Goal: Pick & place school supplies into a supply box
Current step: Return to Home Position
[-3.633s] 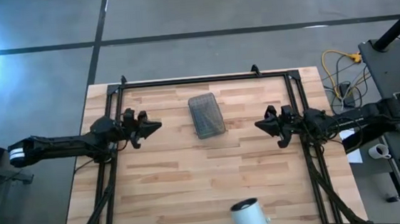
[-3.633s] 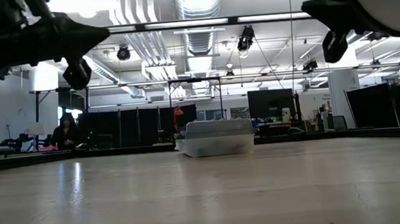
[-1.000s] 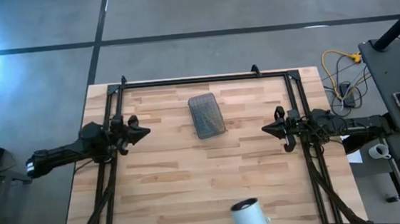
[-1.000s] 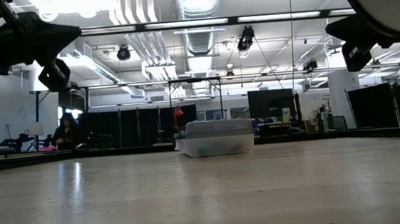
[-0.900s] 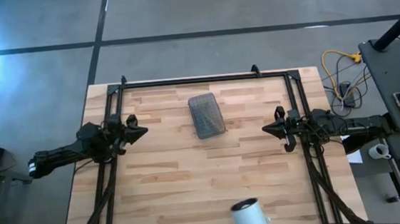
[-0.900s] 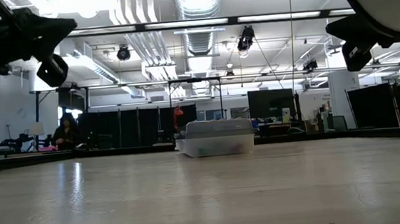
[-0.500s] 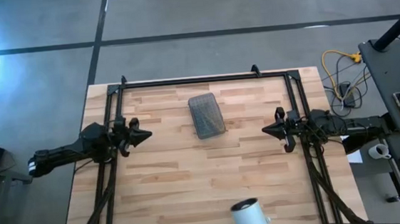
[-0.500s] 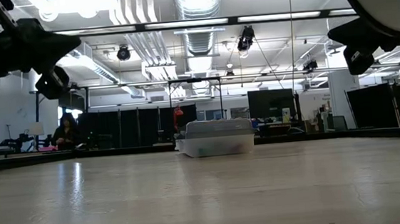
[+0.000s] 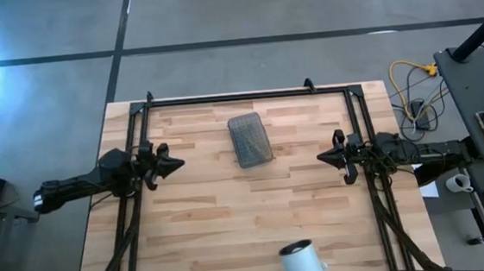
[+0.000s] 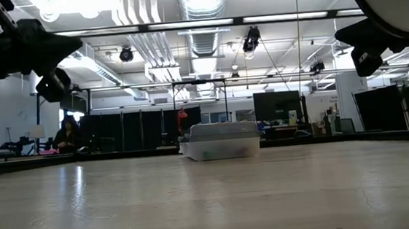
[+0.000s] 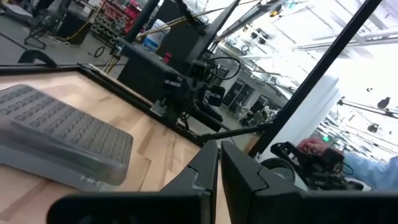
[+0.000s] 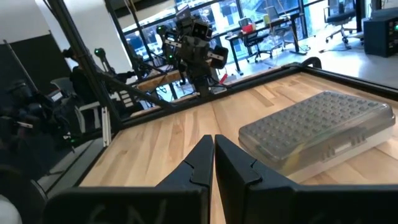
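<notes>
Return to the rest pose is judged to be the step in hand, with packing apparently done. The supply box [image 9: 250, 140] is seen lying shut on the worktop [image 9: 231, 214], mesh-textured lid uppermost, and no school supplies are seen loose around it.

The left pincer [image 9: 175, 166] is held well apart from the box on its left side. The right pincer [image 9: 322, 157] is held well apart on its right side. Both point towards the box and both are raised clear of the wood.

For the next move, little more is thought to be called for than drawing each arm further away from the box without brushing it.

From the high view alone the state of the fingers cannot be read. In the wrist views both pairs are shown pressed together, with nothing held between them. The right wrist view also shows the box's translucent side wall, through which faint yellowish shapes can be made out. The low view confirms that the box sits flat and that both arms hang above it.

A white cup [image 9: 300, 263] is seen whole only from overhead, well apart from the box, and a person's sleeve [image 11: 373, 171] only in the left wrist view.
</notes>
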Robot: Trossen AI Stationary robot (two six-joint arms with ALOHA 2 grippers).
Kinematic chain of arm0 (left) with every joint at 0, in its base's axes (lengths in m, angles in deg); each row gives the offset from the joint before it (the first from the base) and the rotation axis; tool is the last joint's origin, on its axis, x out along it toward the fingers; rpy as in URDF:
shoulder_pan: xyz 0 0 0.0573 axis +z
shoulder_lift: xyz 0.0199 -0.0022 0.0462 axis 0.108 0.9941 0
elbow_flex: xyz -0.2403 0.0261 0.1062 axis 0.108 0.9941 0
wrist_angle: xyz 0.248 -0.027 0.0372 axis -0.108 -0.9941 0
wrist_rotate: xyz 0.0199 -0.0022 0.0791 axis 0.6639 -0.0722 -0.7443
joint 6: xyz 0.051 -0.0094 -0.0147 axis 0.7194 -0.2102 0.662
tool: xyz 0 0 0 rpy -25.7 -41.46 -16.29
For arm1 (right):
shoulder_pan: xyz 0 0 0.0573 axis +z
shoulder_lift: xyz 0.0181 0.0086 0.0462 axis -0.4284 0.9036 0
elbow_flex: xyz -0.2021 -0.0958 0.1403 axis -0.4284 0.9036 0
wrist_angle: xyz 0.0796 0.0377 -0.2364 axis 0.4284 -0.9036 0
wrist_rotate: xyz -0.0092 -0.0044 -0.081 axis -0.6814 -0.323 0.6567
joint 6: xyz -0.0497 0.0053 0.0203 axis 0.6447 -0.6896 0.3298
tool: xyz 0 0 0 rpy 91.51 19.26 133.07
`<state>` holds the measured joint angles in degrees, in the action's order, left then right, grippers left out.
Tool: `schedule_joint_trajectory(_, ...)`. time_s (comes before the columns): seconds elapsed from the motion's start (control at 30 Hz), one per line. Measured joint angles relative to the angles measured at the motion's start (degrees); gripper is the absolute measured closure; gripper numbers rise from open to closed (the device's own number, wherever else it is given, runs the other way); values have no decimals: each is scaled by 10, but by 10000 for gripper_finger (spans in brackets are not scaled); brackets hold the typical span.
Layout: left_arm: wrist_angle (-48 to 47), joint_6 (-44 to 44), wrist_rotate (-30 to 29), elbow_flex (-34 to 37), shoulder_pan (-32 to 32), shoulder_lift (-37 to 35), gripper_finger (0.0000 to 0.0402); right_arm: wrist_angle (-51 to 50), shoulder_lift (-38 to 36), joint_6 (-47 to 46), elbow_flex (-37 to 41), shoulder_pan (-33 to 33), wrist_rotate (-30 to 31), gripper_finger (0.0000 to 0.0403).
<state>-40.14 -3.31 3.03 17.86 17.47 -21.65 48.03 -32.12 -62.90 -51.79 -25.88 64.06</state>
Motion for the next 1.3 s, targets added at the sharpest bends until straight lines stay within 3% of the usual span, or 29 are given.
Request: schedule_joint_trajectory(1.3,0,0,0,0,0,223,398,0,2,0,0,0,0,394)
